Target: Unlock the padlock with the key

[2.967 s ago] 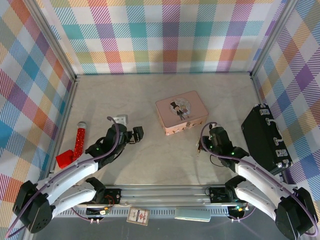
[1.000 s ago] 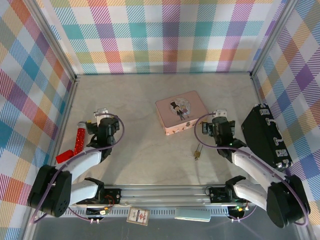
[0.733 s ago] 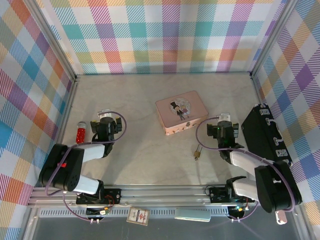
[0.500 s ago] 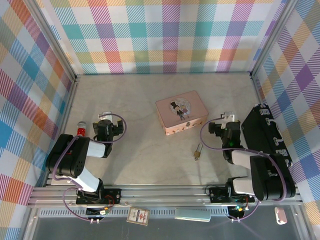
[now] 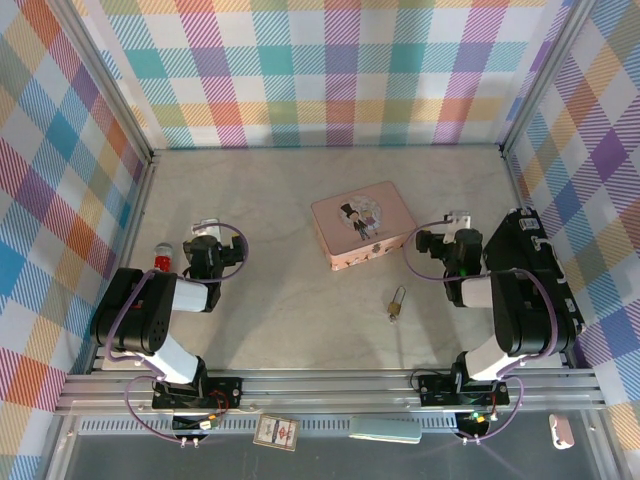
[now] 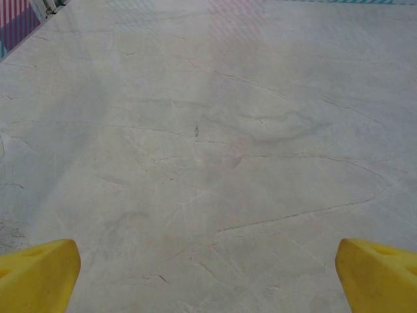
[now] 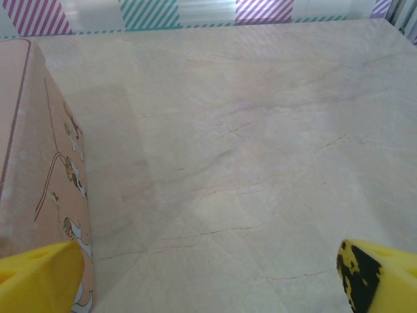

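Lying free, padlock (image 5: 397,302), open table (image 5: 290,300) (all round)

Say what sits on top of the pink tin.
Nothing sits on the tin; a printed cartoon couple shows on top. It is shut, so the inside is hidden.

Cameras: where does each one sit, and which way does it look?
Top view: above and behind, looking down at the table, padlock and pink tin; left arm and right arm show.
Left wrist: on the left arm, looking low across bare table; yellow fingertips show, jaws open.
Right wrist: on the right arm, facing the far wall; yellow fingertips show.
Shared: top and right wrist both see the pink tin.
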{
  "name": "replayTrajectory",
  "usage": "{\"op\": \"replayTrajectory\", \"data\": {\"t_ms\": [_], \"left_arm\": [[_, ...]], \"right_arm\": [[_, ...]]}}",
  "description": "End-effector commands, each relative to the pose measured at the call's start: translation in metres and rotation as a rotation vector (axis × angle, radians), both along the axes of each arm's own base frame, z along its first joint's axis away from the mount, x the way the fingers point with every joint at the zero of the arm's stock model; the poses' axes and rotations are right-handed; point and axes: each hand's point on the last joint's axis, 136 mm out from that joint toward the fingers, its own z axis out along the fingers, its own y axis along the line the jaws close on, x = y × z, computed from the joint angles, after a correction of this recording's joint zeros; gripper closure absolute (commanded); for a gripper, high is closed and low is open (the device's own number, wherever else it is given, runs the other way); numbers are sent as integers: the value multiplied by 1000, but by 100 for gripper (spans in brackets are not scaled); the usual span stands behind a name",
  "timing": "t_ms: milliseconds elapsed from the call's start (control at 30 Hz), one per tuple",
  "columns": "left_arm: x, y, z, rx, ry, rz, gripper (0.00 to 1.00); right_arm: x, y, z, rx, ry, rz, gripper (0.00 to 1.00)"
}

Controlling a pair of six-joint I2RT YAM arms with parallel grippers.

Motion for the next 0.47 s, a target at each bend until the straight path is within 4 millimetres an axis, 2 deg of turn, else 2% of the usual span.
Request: {"op": "replayTrajectory", "data": {"t_ms": [0, 433], "left_arm": [[7, -1, 13, -17, -48, -6, 0], [7, -1, 13, -17, -47, -4, 0]], "right_arm": [[3, -2, 7, 16, -19, -14, 1], [3, -3, 8, 17, -20, -14, 1]]}}
